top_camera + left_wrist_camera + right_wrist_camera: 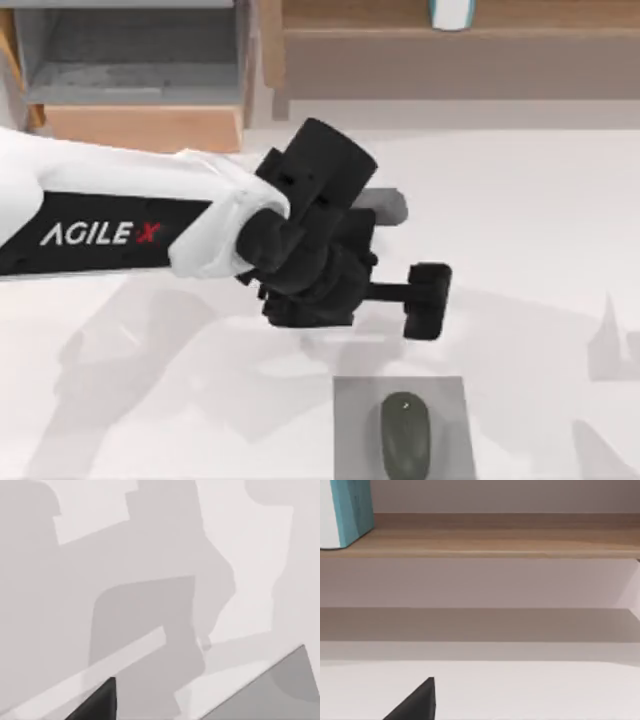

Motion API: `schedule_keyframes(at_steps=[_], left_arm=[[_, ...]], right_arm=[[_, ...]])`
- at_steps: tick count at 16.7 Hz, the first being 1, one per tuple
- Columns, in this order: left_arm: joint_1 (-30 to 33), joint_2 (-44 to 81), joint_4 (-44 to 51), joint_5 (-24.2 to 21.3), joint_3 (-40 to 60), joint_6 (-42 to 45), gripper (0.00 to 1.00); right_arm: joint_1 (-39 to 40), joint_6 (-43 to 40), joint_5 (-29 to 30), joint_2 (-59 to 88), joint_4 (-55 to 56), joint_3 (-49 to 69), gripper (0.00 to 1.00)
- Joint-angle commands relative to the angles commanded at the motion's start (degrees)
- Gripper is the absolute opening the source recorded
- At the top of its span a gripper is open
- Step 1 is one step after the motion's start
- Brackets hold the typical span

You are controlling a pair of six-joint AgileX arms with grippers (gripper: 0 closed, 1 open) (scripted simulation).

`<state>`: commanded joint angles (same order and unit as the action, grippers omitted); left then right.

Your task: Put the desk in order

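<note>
The left arm [110,215], white with a black panel, reaches in from nine o'clock in the top view, and the panel carries the writing "AGILE X" in white letters with a red X. At its end, near the middle of the view, sits the bulky black left pincer [425,300], pointing toward three o'clock; whether its fingers stand apart or together cannot be told, and nothing is seen in its hold. A short grey cylinder [385,206] juts out from behind the black wrist housing toward three o'clock.

The large flat plain white surface [530,200], the desk, spreads under the arm across the whole lower part of the top view, from nine o'clock to three o'clock, crossed by soft grey shadows. Along its twelve o'clock edge stand light wooden shelf units [140,125]: an open box with a grey inside at eleven o'clock, and a long low shelf [450,45] from twelve to one o'clock.

On that long shelf stands a white and teal upright object [450,12]; the right wrist view shows its teal side [352,510] on the wooden board, with no readable label.

At six o'clock a small grey square mouse pad [350,430] lies flat on the white surface, and a dark grey computer mouse [405,435] rests on it.
</note>
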<state>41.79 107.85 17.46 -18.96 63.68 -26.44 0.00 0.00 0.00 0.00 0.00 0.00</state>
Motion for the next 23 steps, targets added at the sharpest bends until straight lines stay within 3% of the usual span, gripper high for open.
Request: schedule_keyframes(at_steps=[6,15,19,23], left_arm=[[-22.1,-1.0,-32.1,-11.5,-17.6,33.5,1.0],[-60.4,-3.1,-83.3,-25.2,-37.9,92.1,1.0],[-75.5,1.3,-98.5,-26.6,-41.5,109.3,1.0],[-82.5,5.9,-105.3,-24.9,-39.0,117.1,1.0]], right_arm=[[0.0,0.0,0.0,0.0,0.0,0.0,1.0],[0.0,0.0,0.0,0.0,0.0,0.0,1.0],[0.0,0.0,0.0,0.0,0.0,0.0,1.0],[0.0,0.0,0.0,0.0,0.0,0.0,1.0]])
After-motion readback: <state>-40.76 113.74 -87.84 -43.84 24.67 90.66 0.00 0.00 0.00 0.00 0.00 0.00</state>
